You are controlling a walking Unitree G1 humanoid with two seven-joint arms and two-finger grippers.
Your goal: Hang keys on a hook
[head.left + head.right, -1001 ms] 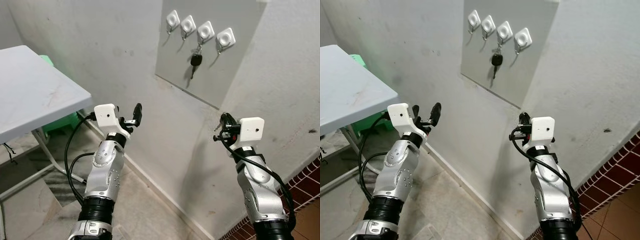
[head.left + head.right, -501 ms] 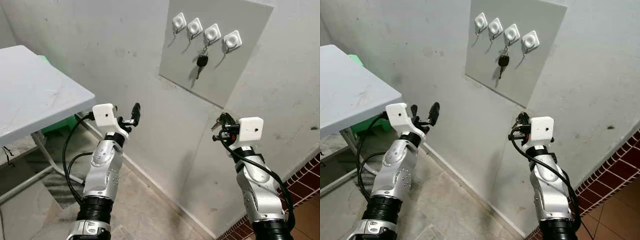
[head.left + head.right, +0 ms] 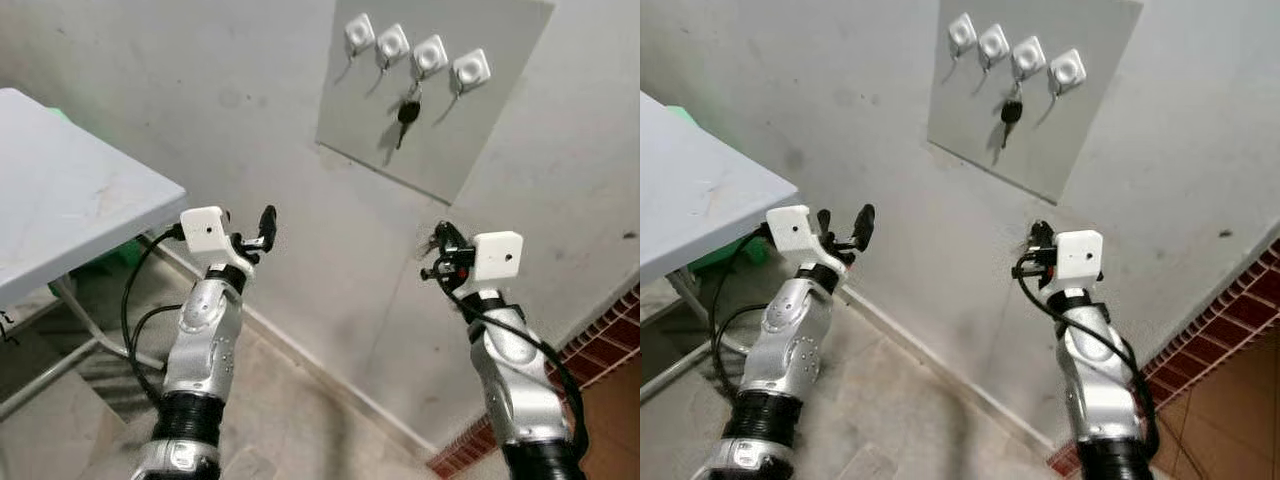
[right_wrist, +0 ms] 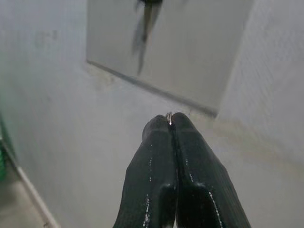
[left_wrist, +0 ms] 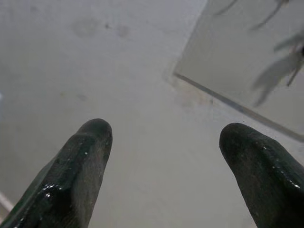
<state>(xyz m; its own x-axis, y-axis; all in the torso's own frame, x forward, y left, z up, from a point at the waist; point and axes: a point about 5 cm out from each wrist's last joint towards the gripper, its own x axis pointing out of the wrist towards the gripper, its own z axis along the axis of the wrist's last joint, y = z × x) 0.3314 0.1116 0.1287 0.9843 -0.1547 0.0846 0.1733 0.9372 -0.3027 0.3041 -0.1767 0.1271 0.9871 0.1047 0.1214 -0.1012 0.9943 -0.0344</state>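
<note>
One key (image 3: 406, 113) on third hook (image 3: 430, 54), apparently.

wall (image 3: 200, 90): rough matt plaster | hooks (image 3: 430, 55): glossy white plastic | floor (image 3: 300, 420): smooth marble-look tiles

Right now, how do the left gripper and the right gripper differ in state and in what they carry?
The left gripper has its jaws spread wide with nothing between them; the right gripper has its jaws pressed together, with a small metal ring peeking out at the tips. The left gripper sits near the grey table, the right one below the panel of hooks. Both are raised toward the wall, beneath the hanging key.
</note>
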